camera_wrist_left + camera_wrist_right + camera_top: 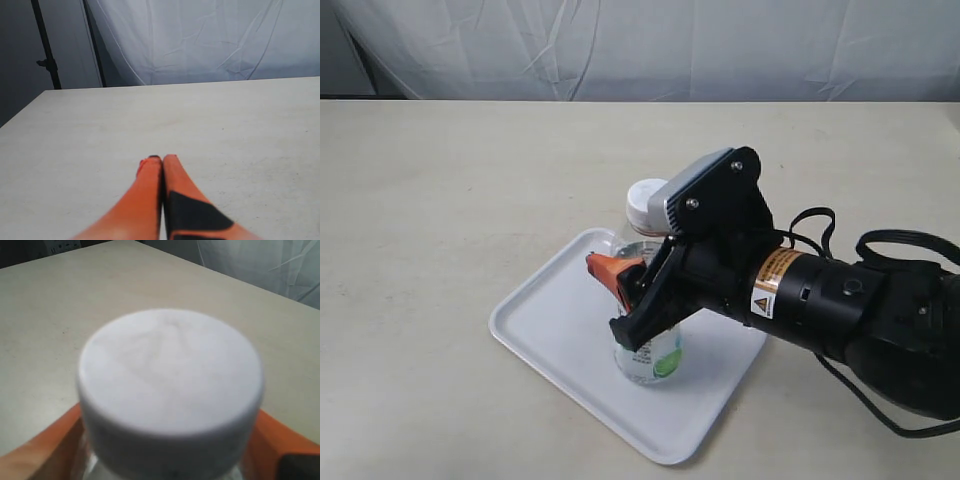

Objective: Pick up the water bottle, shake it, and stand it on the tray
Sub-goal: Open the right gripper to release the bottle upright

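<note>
While the right gripper (623, 300) clamps the water bottle (655, 362) around its body, below the white cap (646, 203), the bottle stands roughly upright over the tray (555, 320), a little toward 3 o'clock of the tray's centre in the exterior view. Whether its base touches the tray I cannot tell. The arm reaches in from 4 o'clock. The risk, as I judge it, lies in the release: if the base hangs clear or leans, opening the jaws lets it drop and topple, and a careless retreat toward 4 o'clock could drag it over. The left gripper (160, 160) is closed on nothing above the bare table (240, 130).
</note>
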`<state>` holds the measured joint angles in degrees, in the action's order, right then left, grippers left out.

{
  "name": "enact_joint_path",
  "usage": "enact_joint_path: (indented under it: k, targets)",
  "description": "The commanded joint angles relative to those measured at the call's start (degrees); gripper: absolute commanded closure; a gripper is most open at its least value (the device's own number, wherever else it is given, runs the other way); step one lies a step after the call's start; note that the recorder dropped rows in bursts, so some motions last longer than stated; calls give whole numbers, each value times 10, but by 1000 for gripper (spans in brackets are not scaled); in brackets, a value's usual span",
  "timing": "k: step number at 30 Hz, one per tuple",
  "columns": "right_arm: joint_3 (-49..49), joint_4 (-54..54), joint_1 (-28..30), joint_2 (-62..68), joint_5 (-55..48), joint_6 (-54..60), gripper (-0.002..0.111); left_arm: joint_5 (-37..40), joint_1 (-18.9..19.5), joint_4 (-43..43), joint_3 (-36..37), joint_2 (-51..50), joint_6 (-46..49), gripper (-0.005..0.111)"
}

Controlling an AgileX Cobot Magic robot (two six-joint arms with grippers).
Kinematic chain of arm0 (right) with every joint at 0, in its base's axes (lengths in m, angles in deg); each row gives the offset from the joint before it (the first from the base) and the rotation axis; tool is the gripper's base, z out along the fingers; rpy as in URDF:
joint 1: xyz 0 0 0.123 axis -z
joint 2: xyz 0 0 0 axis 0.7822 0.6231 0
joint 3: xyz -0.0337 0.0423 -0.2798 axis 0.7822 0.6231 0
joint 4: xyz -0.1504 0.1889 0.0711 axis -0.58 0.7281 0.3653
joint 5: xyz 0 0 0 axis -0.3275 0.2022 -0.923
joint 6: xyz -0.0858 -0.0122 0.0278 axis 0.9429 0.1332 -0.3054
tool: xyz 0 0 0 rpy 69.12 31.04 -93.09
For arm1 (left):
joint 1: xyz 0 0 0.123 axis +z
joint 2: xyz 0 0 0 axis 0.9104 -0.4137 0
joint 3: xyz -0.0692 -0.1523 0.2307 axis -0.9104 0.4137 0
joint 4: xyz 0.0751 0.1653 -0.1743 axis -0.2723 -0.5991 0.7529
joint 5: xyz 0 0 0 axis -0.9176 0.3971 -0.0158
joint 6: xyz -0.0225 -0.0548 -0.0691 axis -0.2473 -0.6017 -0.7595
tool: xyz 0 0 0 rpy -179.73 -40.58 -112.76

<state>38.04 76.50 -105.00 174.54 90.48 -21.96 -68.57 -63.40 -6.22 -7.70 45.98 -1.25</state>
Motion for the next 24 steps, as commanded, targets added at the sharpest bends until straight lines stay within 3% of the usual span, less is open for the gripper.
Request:
enact_joint_path:
  k: [1, 4, 6, 14, 24]
  targets:
    - [-2, 5, -2, 0, 32, 4, 58, -3, 0, -3, 1, 3, -2, 107]
    - [-2, 32, -2, 0, 32, 4, 26, -3, 0, -3, 1, 3, -2, 107]
    - [-2, 32, -2, 0, 32, 3, 17, -3, 0, -3, 1, 3, -2, 107]
    - [-2, 31, -2, -12, 36, 3, 15, -3, 0, -3, 1, 3, -2, 107]
    - [-3, 45, -2, -140, 24, 15, 16, -3, 0, -3, 1, 3, -2, 107]
